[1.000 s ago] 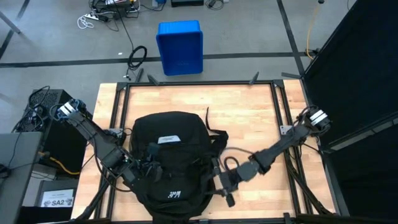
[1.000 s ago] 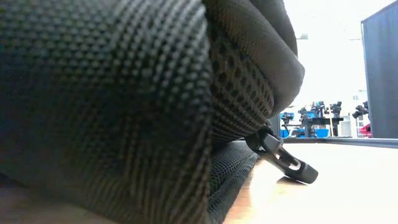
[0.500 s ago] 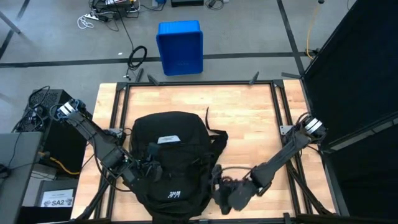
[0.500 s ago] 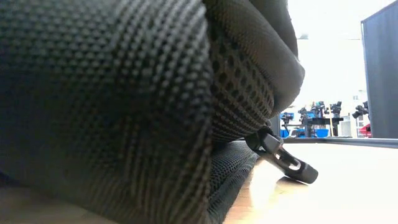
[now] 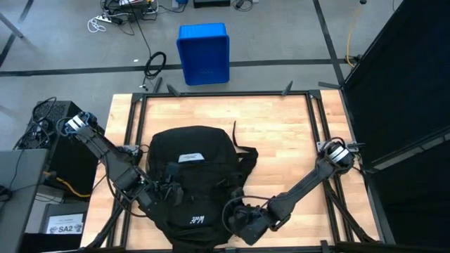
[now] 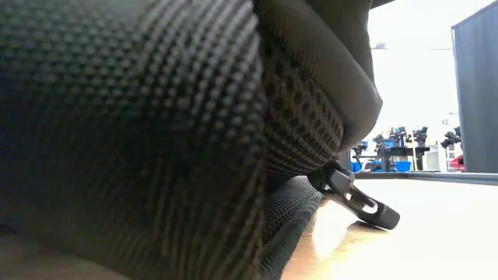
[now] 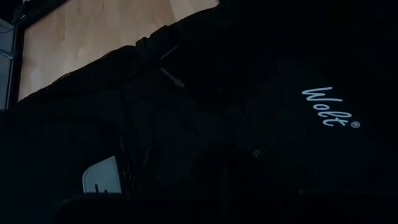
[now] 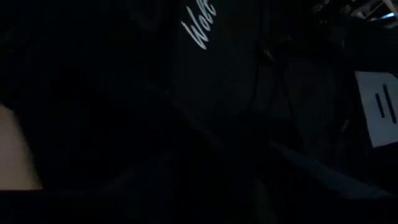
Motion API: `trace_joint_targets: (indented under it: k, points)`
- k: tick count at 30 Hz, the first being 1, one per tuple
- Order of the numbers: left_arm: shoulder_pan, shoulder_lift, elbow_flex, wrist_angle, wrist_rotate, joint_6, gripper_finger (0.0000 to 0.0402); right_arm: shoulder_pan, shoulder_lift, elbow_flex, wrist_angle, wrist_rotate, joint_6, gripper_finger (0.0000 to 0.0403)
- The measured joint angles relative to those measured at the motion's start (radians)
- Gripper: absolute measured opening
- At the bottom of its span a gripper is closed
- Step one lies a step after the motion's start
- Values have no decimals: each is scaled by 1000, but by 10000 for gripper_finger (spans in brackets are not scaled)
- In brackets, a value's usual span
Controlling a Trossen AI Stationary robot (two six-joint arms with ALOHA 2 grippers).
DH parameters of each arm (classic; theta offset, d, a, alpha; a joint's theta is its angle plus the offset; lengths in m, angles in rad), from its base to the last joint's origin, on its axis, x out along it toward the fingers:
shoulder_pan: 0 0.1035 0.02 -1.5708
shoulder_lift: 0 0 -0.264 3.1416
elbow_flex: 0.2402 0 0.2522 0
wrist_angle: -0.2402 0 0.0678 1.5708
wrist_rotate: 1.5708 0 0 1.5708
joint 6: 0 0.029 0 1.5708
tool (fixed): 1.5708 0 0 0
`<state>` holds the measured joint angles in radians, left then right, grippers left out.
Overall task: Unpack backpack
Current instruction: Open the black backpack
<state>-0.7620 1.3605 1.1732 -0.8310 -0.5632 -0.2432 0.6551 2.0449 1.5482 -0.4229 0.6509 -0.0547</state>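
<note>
The black backpack (image 5: pixel 193 183) lies flat on the wooden table (image 5: pixel 281 133), near its front edge. Its white label (image 5: pixel 191 157) faces up and its white lettering (image 5: pixel 197 219) is toward the near edge. The backpack fills much of the low view (image 6: pixel 156 140) and both wrist views (image 7: pixel 249 124) (image 8: pixel 217 93). My left gripper (image 5: pixel 166 188) is shut at the backpack's left side. My right gripper (image 5: pixel 238 219) is at the backpack's near right corner, dark against the dark fabric. My left gripper lies against the backpack's left side (image 5: pixel 171 184), slanting down from the table's left. Dark fingers on dark fabric hide the place of contact. Whether anything is pinched between them cannot be told.
Black straps (image 5: pixel 246 158) trail from the backpack's right side onto the table. A black buckle (image 6: pixel 358 204) rests on the wood by the backpack's mesh edge. A blue bin (image 5: pixel 204 53) stands on the floor beyond the far edge. Bare wood lies at the far and right parts.
My right gripper has moved toward the table's left and near edge and sunk lower, turning as it went. It has come from beside the backpack's right side to its near right corner.
</note>
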Motion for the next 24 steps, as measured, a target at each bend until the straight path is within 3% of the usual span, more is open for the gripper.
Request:
trace_joint_targets:
  k: [7, 13, 17, 22, 24]
  points:
    - [0, 1, 0, 1, 0, 0, 0, -74, 0, 0, 0, -136, -10, 225]
    - [-14, 4, 0, 3, 4, 0, 0, -113, 0, 0, 0, -177, -18, 201]
    - [-27, 5, 0, 5, 4, 0, 0, -149, 0, 0, 7, -178, 3, 146]
    - [-54, 5, 0, 15, 4, 0, 0, -183, 0, 2, 31, -176, -10, 22]
    - [-67, 5, 0, 21, 6, -2, 0, -194, 0, 6, 46, -163, -14, 11]
